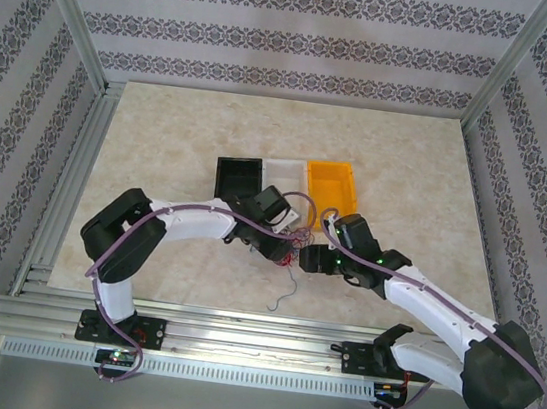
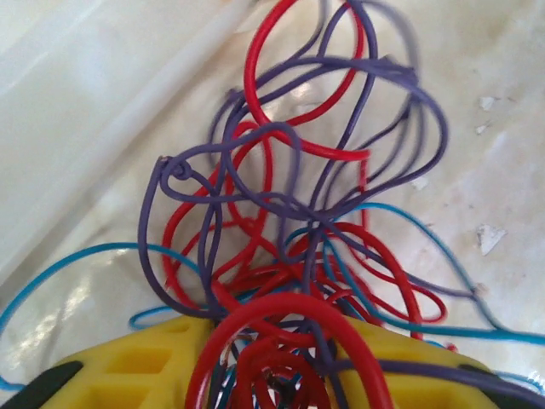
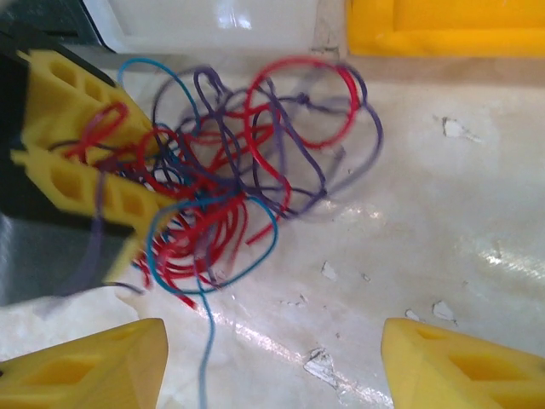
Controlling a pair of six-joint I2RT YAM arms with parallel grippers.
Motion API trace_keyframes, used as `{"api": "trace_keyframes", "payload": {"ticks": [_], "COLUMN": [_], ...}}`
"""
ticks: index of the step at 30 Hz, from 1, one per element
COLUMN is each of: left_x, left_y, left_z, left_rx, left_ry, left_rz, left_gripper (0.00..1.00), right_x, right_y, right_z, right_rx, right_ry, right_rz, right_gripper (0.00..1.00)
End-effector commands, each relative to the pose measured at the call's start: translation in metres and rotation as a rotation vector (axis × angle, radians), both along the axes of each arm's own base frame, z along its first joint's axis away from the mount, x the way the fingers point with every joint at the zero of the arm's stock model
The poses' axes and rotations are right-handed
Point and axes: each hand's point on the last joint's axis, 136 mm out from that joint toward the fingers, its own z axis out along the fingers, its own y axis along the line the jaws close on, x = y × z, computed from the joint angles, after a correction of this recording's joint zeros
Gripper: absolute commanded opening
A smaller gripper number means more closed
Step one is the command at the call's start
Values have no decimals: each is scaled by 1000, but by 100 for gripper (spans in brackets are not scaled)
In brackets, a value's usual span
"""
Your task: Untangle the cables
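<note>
Tangle of thin red, purple and blue wires (image 3: 230, 179) was on or just over pale marbled desk (image 3: 443, 213), w/ left tool (image 3: 140, 166) clamped on one side of it.
Imo right tool (image 3: 272, 362) should take one outer loop, e.g. red, & draw it off slowly while left anchors, not grab the knot's middle. Right tool's jaws stood wide apart, nothing btwn them, near the wires w/o touching.

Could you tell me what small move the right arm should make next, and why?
Probably ease the right gripper forward and close on the free side of the cables. Its jaws stand open, short of the bunch, while the left gripper pinches the other side, so the two could pull apart.
</note>
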Motion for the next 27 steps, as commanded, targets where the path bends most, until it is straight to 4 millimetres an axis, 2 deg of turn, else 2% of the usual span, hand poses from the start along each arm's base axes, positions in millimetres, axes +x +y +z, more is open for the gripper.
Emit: {"api": "trace_keyframes", "payload": {"ticks": [1,9,14,22,27], "left_x": [7,19,20,21,22], "left_y": [9,19,21,22,21], "left_z": [3,1,-1,-6,-5], "left_rx": [-56,-87,-84,-77,-82], "left_ry": [24,40,43,54,50], "left_rz": [75,141,146,152,149], "left_gripper": [29,18,16,11,9], "right_x": [-12,-32,-29,-26,-31], "right_y": [6,39,52,57,64], "right_z": [-9,-23,-15,16,5], "right_rx": [-9,-59,-45,26,41], "right_ry": [28,67,45,-48,-6], "right_rz": [66,237,281,294,331], "right_gripper": [67,62,58,58,57]}}
